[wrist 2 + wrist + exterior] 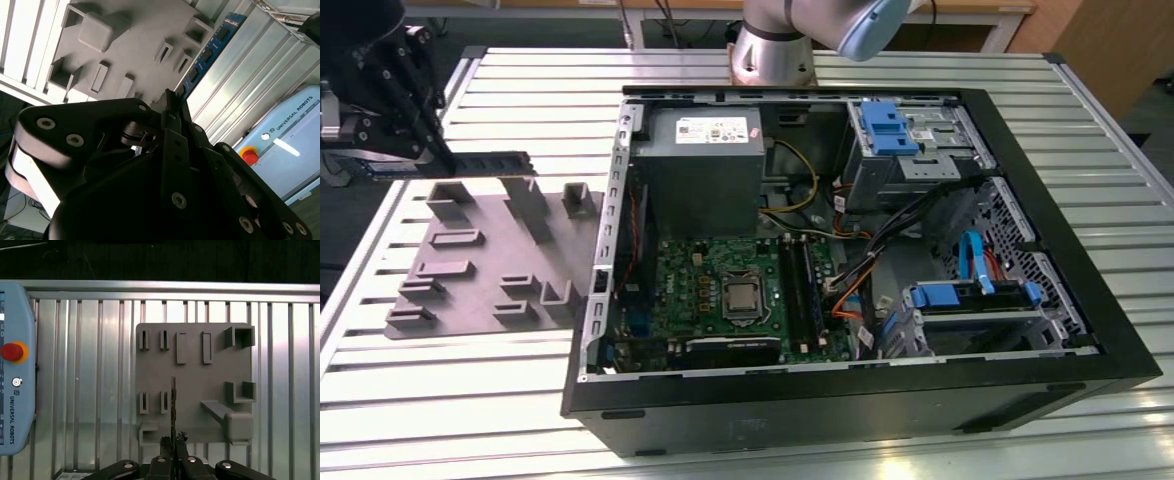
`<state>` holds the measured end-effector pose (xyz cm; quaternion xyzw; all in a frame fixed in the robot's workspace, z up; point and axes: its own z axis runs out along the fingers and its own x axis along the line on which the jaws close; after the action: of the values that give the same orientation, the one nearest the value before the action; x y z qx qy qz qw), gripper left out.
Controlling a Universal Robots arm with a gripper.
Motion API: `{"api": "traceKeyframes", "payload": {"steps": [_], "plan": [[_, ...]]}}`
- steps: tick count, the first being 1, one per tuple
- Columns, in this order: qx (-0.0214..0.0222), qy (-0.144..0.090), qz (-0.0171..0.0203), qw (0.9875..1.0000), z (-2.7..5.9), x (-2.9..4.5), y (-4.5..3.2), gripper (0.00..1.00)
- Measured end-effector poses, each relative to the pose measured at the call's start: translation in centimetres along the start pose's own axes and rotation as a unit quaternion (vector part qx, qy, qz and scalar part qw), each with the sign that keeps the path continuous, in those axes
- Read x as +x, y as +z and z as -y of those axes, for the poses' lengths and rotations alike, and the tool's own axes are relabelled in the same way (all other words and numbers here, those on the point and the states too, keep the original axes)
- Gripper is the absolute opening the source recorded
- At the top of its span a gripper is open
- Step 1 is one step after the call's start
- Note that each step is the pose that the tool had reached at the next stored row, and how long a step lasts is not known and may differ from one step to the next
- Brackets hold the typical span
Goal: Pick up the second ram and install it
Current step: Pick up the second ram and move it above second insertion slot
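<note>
Above the grey fixture plate [480,262], my gripper [435,158] pinches the second ram [491,162] near its middle. It looks light, stiff and fragile, so I judge its bare edges safest to hold.

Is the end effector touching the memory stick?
Touching. In the first wrist view the end effector pinches the memory stick near its middle.

Robotics lab — slatted aluminium bench [454,400], teach pendant [17,390].
</note>
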<state>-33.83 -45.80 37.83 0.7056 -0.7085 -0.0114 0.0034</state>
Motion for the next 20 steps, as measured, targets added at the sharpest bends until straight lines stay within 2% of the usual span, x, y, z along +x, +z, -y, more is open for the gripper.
{"api": "traceKeyframes", "payload": {"steps": [20], "plan": [[0.0000, 0.000, 0.0000, 1.0000, 2.37, -0.01, -0.05, 0.14]]}}
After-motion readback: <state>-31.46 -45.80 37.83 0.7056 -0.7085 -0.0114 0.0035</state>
